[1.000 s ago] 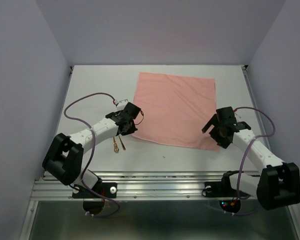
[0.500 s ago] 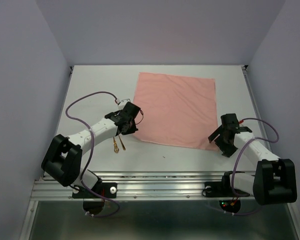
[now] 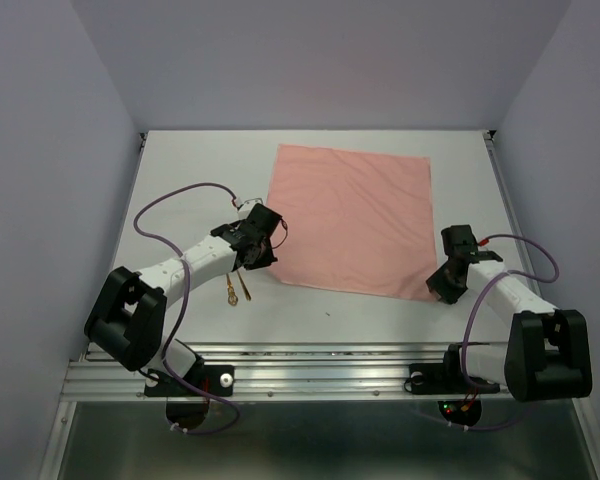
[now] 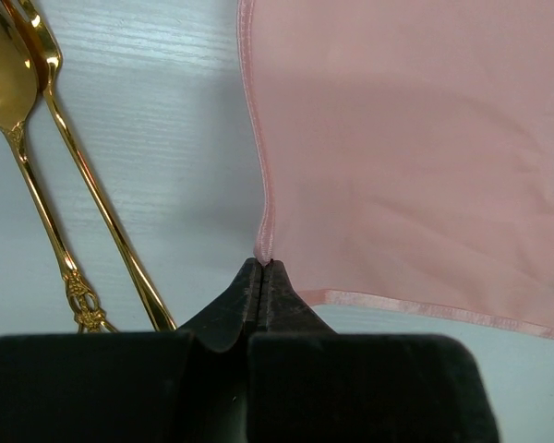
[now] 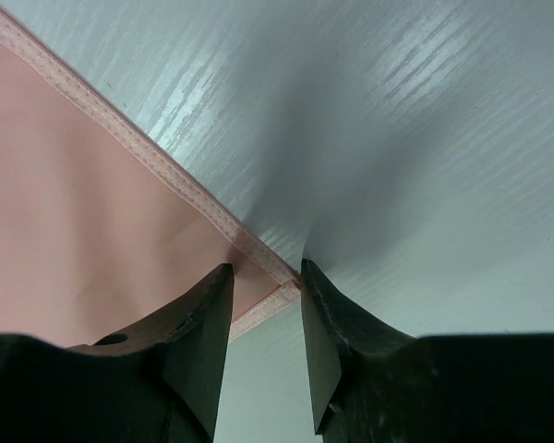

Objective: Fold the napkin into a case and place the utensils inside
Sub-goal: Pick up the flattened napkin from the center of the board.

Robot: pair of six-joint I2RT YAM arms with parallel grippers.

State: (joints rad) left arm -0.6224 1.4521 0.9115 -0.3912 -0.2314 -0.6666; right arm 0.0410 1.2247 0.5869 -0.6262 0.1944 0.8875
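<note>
We are at the very start of the job. The thin salmon-pink square cloth napkin [image 3: 355, 220] lies spread flat and unfolded on the white worktop [image 3: 180, 180], with no crease or pocket in it. The two slender gold-coloured metal utensils [image 3: 237, 288] lie side by side on the bare worktop, just off the napkin's near-left corner and not touching the cloth. Every fold is left to do, and so is the loading of the utensils into the case.

The left fingers [image 4: 260, 281] are pressed fully together at the napkin's near-left corner. In the left wrist view the hemmed corner rises into their tips, so we judge that they have that corner pinched. The utensils' handles run past these fingers on the side away from the napkin, close by but untouched.

The right fingers [image 5: 208, 314] stand partly apart at the napkin's near-right corner. The hemmed tip of that corner sits in the gap between them, low on the worktop. It looks straddled, not clamped, so we count this corner as not yet held.

We judge the step in hand to be securing both near corners before the first fold.
</note>
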